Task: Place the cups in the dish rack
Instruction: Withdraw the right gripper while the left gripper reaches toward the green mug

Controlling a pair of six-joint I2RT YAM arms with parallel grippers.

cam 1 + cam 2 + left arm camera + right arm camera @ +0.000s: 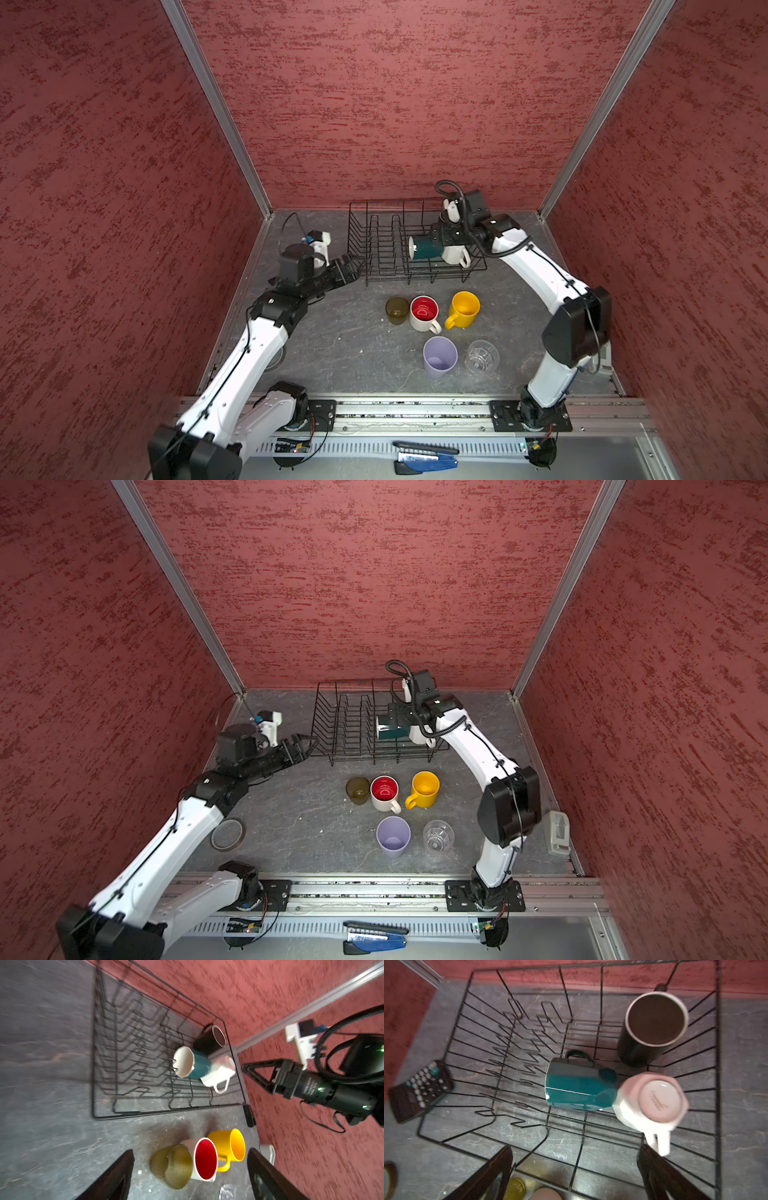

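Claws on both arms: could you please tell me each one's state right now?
Left claw: open, holding nothing.
Right claw: open, holding nothing.

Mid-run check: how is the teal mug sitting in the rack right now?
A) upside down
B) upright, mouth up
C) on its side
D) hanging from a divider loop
C: the teal mug lies on its side in the dish rack, its open mouth facing sideways, next to the upturned white mug.

Three mugs (428, 248) are sitting in the one dish rack (376, 241); two more mugs (464, 309) and three tumblers (439, 356) are standing before it.
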